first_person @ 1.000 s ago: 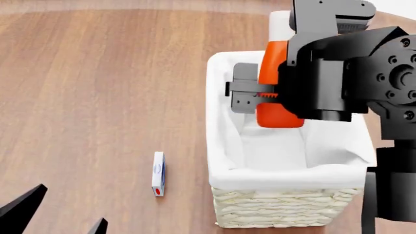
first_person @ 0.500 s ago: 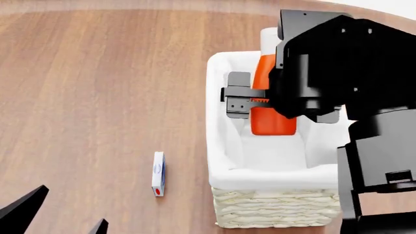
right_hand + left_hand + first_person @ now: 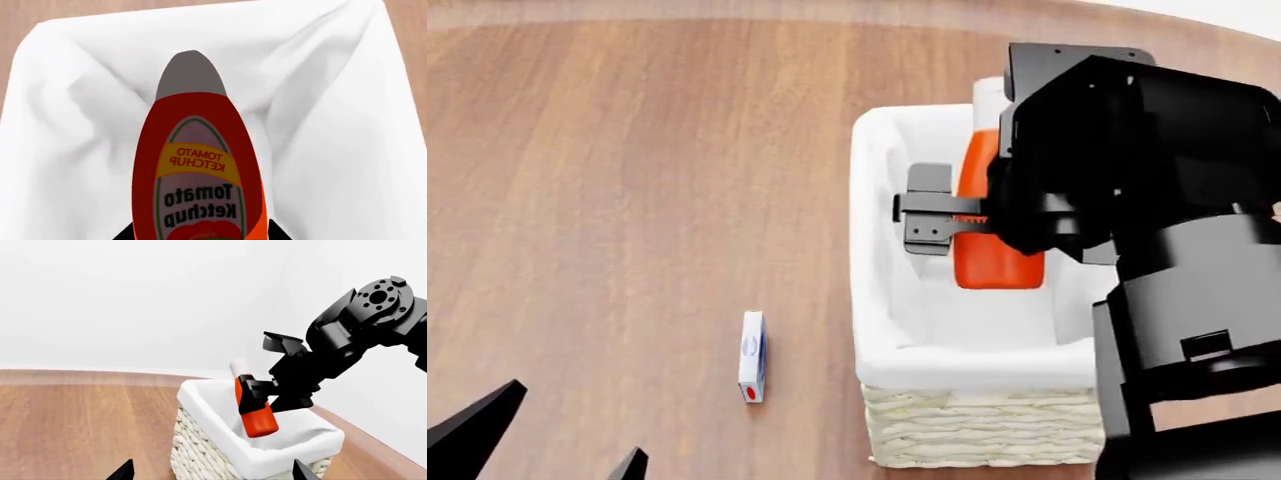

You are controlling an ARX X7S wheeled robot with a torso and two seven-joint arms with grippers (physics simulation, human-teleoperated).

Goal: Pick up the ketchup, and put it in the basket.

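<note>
The right hand (image 3: 954, 222) grips the ketchup (image 3: 994, 240) tilted above the basket (image 3: 988, 430) at the worktop's (image 3: 627, 180) three o'clock side. The left hand (image 3: 547, 440) is wide open.

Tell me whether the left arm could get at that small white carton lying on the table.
Probably yes. The small carton lies alone on bare wood left of the basket, nothing around it, and the left gripper's fingertips show near it, seemingly empty.

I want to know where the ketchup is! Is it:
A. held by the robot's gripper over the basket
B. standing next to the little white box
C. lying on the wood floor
A: the right gripper clamps the ketchup above the basket.
</note>
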